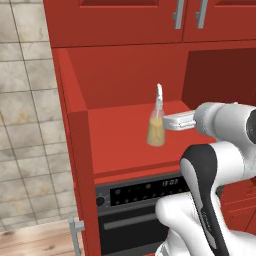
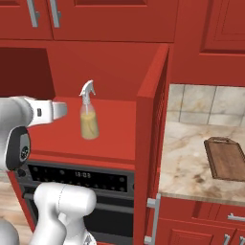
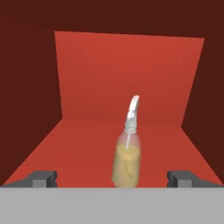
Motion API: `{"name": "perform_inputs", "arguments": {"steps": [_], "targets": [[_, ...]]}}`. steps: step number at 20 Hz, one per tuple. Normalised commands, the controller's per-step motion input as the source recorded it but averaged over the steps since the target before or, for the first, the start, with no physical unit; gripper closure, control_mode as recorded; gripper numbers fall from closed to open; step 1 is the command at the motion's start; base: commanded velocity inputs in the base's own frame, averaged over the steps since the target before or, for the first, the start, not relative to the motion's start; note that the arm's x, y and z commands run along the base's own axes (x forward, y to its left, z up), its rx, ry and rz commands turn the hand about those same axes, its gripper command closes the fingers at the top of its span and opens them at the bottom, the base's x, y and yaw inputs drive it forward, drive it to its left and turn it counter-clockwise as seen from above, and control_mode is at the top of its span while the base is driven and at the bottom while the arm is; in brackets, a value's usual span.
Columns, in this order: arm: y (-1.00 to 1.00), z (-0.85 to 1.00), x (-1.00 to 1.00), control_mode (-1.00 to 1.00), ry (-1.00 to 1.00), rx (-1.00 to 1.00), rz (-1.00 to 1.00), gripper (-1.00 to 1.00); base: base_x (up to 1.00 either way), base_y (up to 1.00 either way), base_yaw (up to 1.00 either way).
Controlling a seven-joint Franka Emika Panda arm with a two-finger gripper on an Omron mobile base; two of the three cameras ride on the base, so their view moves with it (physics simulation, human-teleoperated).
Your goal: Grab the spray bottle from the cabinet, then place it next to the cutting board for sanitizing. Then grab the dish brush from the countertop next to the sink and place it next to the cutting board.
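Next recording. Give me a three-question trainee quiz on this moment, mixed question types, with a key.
1. True or false: the spray bottle stands upright on the floor of the cabinet niche.
2. Multiple choice. In the hand view, the gripper is: A) shut on the bottle; B) open, a fingertip on each side of the bottle and clear of it; C) shut, well off to one side.
3. Short answer: in the right base view, what lies on the countertop to the right of the cabinet?

Key
1. True.
2. B.
3. The cutting board, lying flat on the stone; the cabinet's side wall stands between it and the bottle.
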Motion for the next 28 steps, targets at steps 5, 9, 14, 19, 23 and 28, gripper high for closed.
{"name": "perform_inputs", "arguments": {"steps": [5, 9, 14, 19, 23, 28], "targets": [[-0.13, -0.39, 0.44, -1.0, -0.06, 0.0, 0.11, -1.0, 0.0, 0.0, 0.0], [-0.11, -0.48, 0.5, -1.0, -0.04, 0.0, 0.12, -1.0, 0.0, 0.0, 0.0], [0.04, -0.41, 0.39, -1.0, -0.18, -0.07, 0.12, -1.0, 0.0, 0.0, 0.0], [0.05, -0.3, 0.15, -1.0, -0.41, -0.17, 0.05, -1.0, 0.0, 0.0, 0.0], [-0.04, -0.22, 0.19, -1.0, -0.12, -0.03, 0.03, -1.0, 0.0, 0.0, 0.0], [-0.07, -0.18, 0.35, -1.0, 0.03, 0.0, 0.06, -1.0, 0.0, 0.0, 0.0]]}}
